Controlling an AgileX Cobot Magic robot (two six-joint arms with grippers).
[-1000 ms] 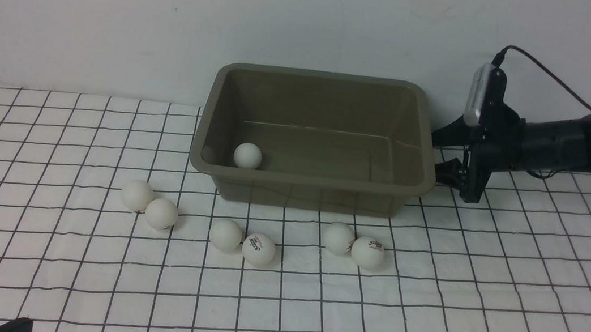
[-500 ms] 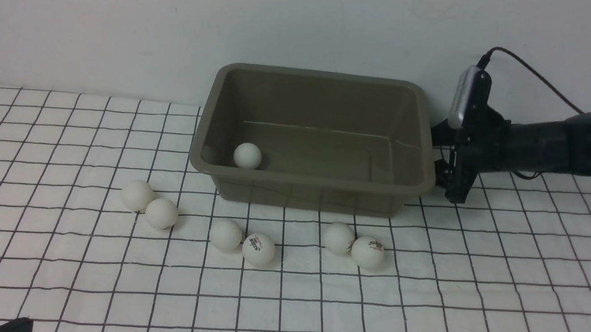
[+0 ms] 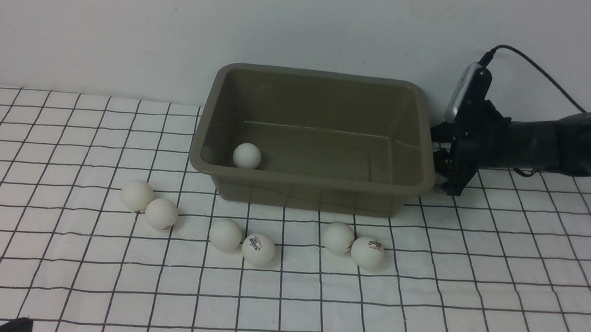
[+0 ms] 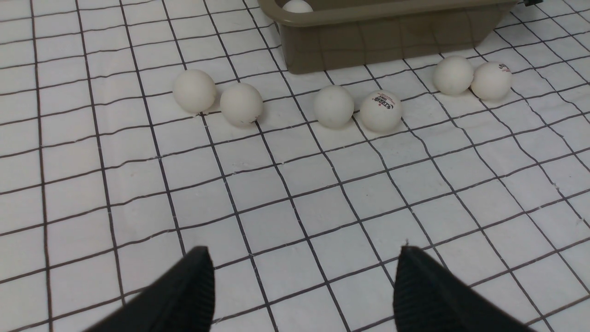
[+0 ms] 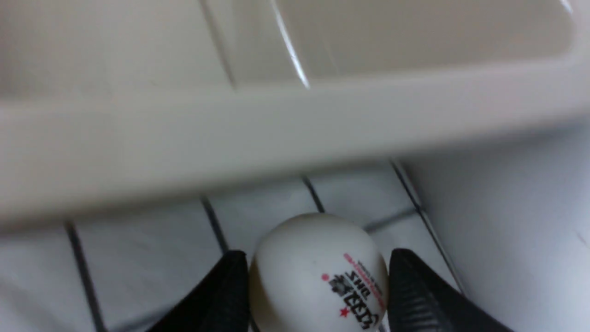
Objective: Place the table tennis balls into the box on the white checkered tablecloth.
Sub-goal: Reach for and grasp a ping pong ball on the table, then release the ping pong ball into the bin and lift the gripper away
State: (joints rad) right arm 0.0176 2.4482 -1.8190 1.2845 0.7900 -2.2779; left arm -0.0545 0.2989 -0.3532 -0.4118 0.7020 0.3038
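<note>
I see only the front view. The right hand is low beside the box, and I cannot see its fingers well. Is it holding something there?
Observer: Yes. In the right wrist view a printed ball sits between the fingers of the right hand, both touching it.
Operator: Is this ball inside the box?
Observer: No. It is outside, next to the box rim, over the tablecloth.
Operator: And the left hand?
Observer: The left wrist view shows the left hand open, nothing between its fingers.

One ball (image 3: 247, 155) lies in the box (image 3: 309, 186), six balls (image 3: 258, 249) before it, another ball (image 5: 318, 276) at its right.
</note>
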